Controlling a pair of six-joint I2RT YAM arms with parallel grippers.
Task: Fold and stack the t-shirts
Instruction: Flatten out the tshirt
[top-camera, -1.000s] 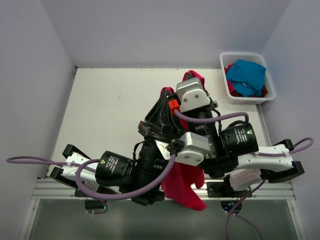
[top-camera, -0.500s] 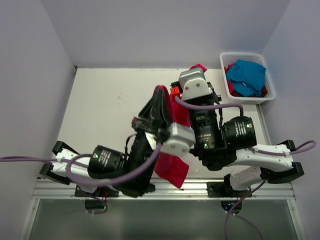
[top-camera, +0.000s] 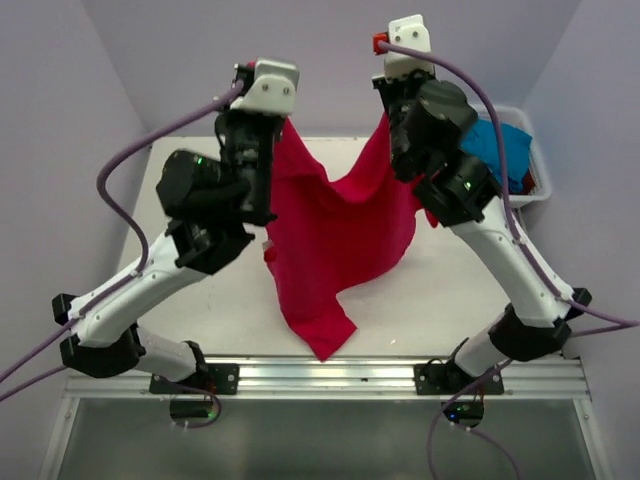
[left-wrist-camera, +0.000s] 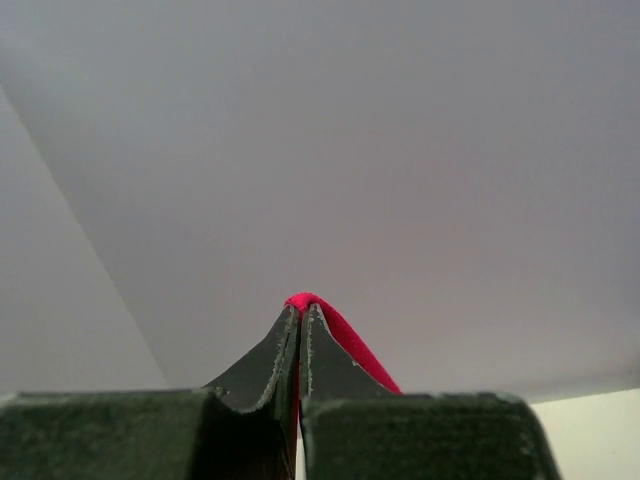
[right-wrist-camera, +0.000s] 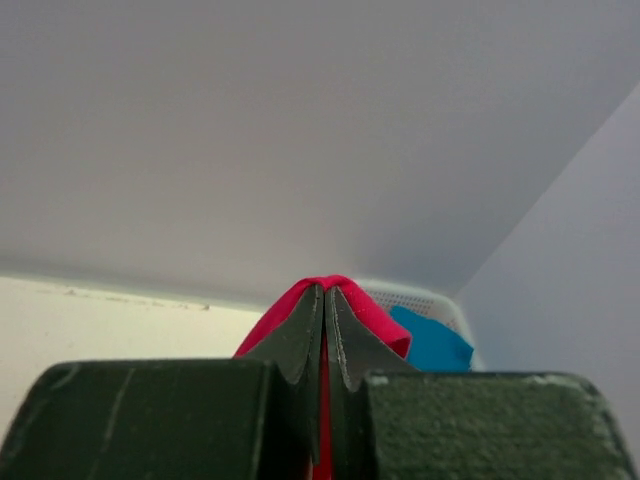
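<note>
A crimson red t-shirt (top-camera: 335, 235) hangs in the air between my two raised arms, its lower tip near the table's front edge. My left gripper (left-wrist-camera: 300, 312) is shut on one top corner of the red shirt (left-wrist-camera: 345, 338). My right gripper (right-wrist-camera: 325, 292) is shut on the other top corner of it (right-wrist-camera: 370, 312). In the top view both sets of fingertips are hidden behind the wrists, the left (top-camera: 262, 95) and the right (top-camera: 405, 45). A turquoise blue t-shirt (top-camera: 510, 140) lies in the basket over more red cloth (top-camera: 528, 182); it also shows in the right wrist view (right-wrist-camera: 430, 345).
The white slatted basket (top-camera: 538, 165) stands at the table's back right corner, and its rim shows in the right wrist view (right-wrist-camera: 420, 298). The pale table (top-camera: 190, 210) is walled in at the back and on both sides. The arm bases sit on the front rail (top-camera: 320, 380).
Both arms have swung toward the back and apart from a tangle high over the table's middle. The red shirt, bunched between them before, is now spread out hanging.
</note>
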